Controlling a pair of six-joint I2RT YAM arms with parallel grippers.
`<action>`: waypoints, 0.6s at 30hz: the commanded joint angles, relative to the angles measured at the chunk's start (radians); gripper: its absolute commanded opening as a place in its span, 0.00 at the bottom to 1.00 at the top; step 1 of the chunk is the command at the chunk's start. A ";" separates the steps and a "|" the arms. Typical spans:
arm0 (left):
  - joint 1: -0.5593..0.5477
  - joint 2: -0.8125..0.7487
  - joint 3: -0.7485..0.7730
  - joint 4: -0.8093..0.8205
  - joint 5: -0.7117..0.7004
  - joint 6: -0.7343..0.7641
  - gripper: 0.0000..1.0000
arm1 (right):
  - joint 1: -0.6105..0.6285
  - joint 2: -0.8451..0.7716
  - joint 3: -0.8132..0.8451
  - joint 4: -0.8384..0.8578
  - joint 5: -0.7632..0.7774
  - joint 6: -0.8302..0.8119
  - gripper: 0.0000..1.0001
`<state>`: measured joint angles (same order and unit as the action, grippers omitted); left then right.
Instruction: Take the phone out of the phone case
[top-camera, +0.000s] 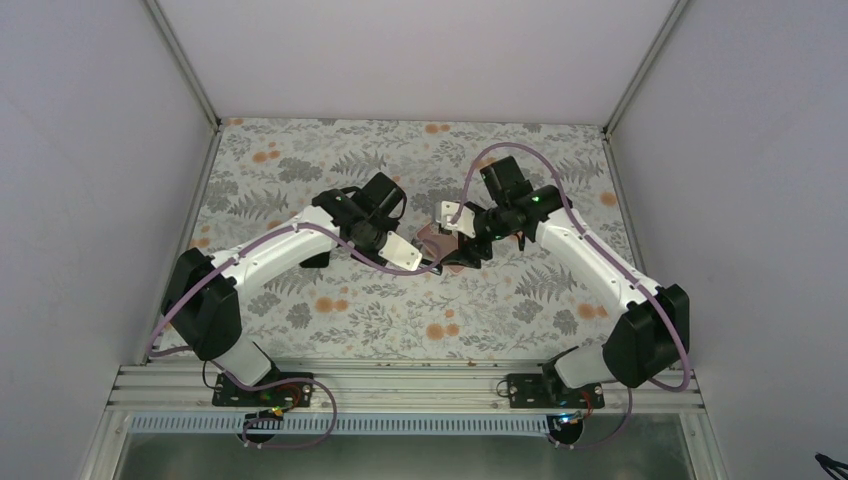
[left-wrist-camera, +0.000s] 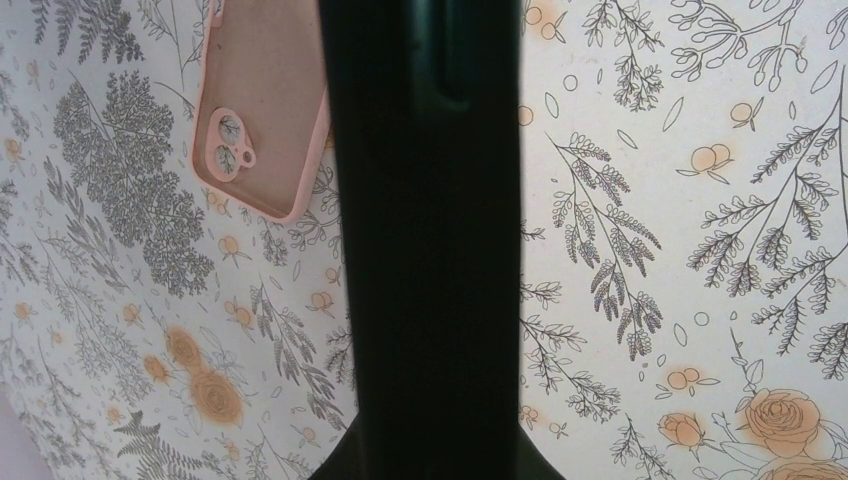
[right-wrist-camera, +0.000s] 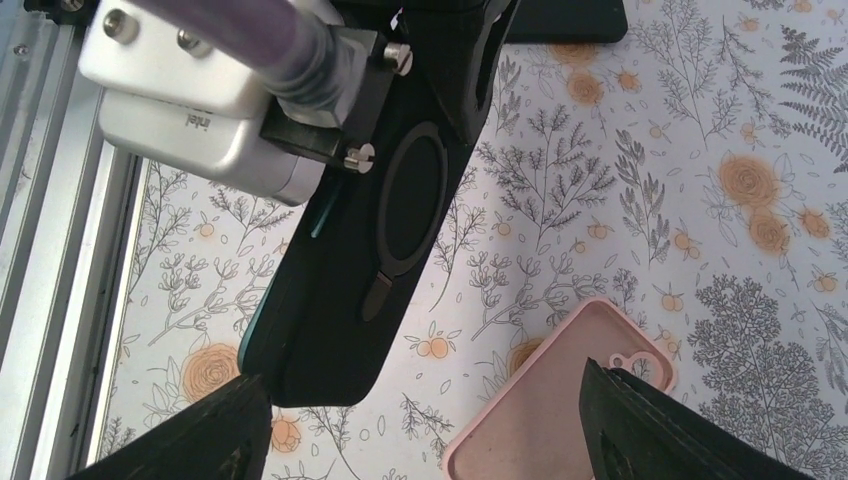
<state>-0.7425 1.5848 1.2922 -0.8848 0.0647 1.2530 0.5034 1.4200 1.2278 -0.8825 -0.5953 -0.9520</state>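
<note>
Right wrist view shows the job not yet done: the phone is still in its black case. The pink case (right-wrist-camera: 545, 400) lies empty on the flowered worktop (right-wrist-camera: 600, 150) at lower centre, hollow side up. The dark phone (right-wrist-camera: 370, 250) hangs apart from it at centre left, its upper end caught in the left jaws at the top of the frame. Held clear like that, the phone cannot slip back into the case, and I judge it is kept up so the right jaws can grip it. The right jaws stand wide apart and hold nothing, with one finger (right-wrist-camera: 225, 435) at lower left and the other at lower right. The lower-right one overlaps the pink case's edge, but I cannot tell whether it touches. In the left wrist view the clamped phone (left-wrist-camera: 430, 240) fills the middle as a dark upright band, and the pink case (left-wrist-camera: 262, 110) sits at upper left with the print showing through its camera cutout.
</note>
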 joint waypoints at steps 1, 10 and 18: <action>-0.003 -0.013 0.036 0.024 0.028 0.000 0.02 | 0.015 -0.016 -0.017 0.014 -0.044 0.024 0.79; -0.003 -0.007 0.041 0.034 0.018 -0.001 0.02 | 0.043 -0.020 -0.030 -0.019 -0.046 0.028 0.77; -0.006 -0.011 0.051 0.023 0.020 -0.004 0.02 | 0.043 -0.018 -0.059 0.009 -0.033 0.034 0.75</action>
<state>-0.7433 1.5848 1.2999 -0.8841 0.0639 1.2526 0.5365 1.4174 1.1908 -0.8833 -0.6121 -0.9291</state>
